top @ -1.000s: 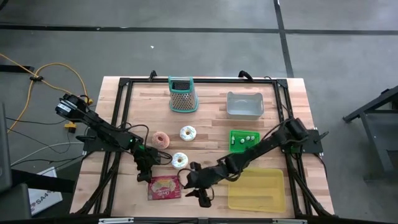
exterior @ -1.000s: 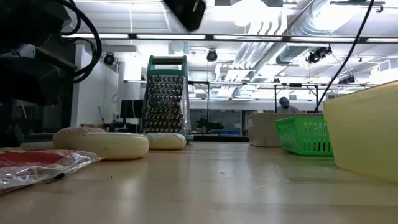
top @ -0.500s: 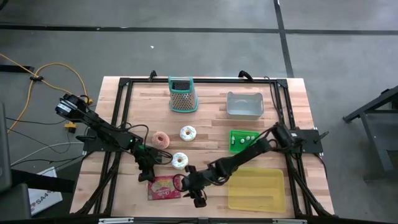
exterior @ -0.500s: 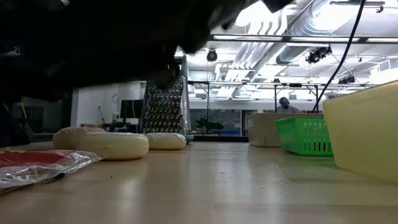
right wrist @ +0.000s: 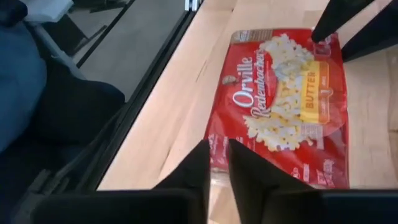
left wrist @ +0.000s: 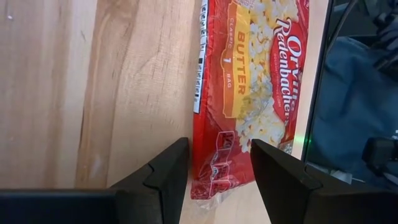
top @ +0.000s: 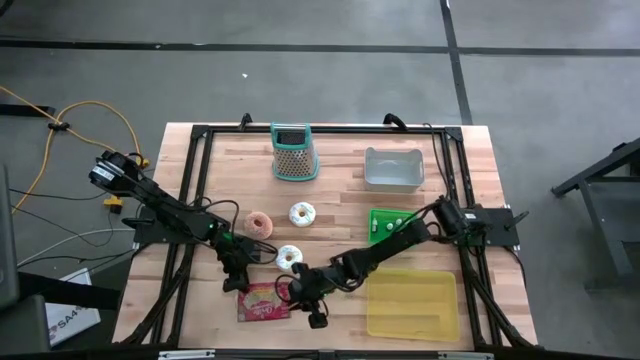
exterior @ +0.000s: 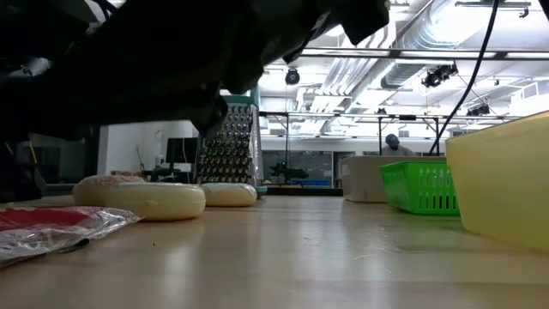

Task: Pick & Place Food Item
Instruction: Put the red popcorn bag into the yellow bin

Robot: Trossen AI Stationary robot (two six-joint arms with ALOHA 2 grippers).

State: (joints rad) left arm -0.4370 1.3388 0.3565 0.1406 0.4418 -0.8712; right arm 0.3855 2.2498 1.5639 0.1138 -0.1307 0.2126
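Observation:
A red popcorn bag [top: 263,302] lies flat on the wooden table near its front left; it also shows in the right wrist view [right wrist: 280,106] and the left wrist view [left wrist: 255,81]. My right gripper [right wrist: 219,155] reaches in low from the table's right, and its fingers are closing near the bag's right edge [top: 292,292]. My left gripper [left wrist: 217,168] stands open over the bag's far end [top: 240,280], one finger on either side of its corner. My right gripper has not yet pinched the bag's clear sealed edge [right wrist: 217,140], near a corner, between its two fingers. The fingers slant down from the table's right side. The bag lies flat on the table.
Three donuts [top: 260,224] [top: 302,213] [top: 289,258] lie behind the bag. A grater [top: 294,152] and a grey bin [top: 393,168] stand at the back. A green basket [top: 392,225] and a yellow tray [top: 412,305] sit on the right.
My right gripper has come down and gone toward the table's left edge, reaching the popcorn bag's right edge. Its arm now fills the upper left of the low view. The bag has stayed where it was.

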